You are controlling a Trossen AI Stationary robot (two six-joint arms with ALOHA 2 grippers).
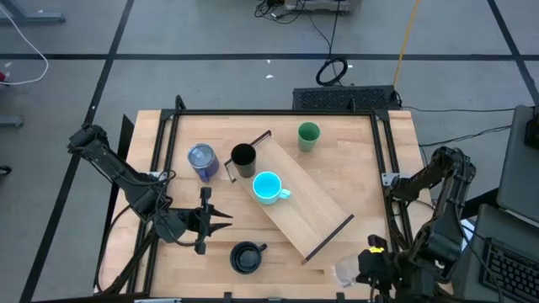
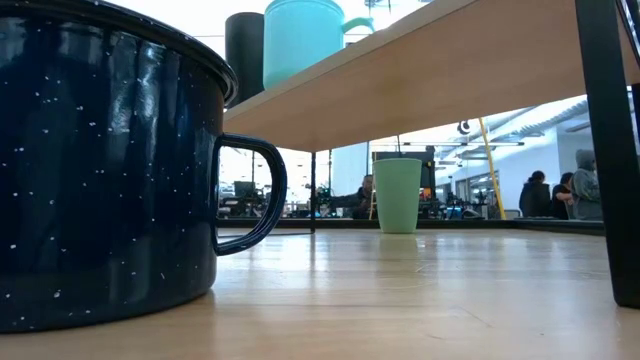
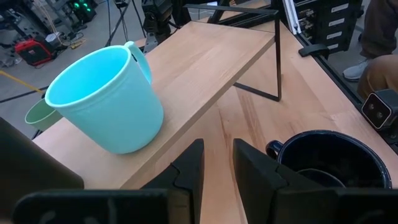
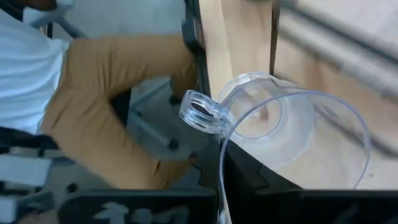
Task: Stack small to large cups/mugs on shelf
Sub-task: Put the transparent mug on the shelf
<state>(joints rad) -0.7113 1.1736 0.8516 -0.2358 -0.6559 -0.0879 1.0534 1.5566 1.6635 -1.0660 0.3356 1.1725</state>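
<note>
The shelf [image 1: 305, 206] lies slantwise across the desk [image 1: 354, 151], with the handled mug [image 1: 268, 187] and a cup [image 1: 242, 156] standing on its far-left end. The tumbler [image 1: 202, 161] stands left of it, another cup [image 1: 308, 135] behind it, and the enamel mug [image 1: 246, 257] before it.

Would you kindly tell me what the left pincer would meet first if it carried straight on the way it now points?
Probably the long light-wood shelf plank: the open left pincer aims at its near edge, between the cyan handled mug standing on it and the dark navy handled mug on the table. Depth is uncertain.
</note>
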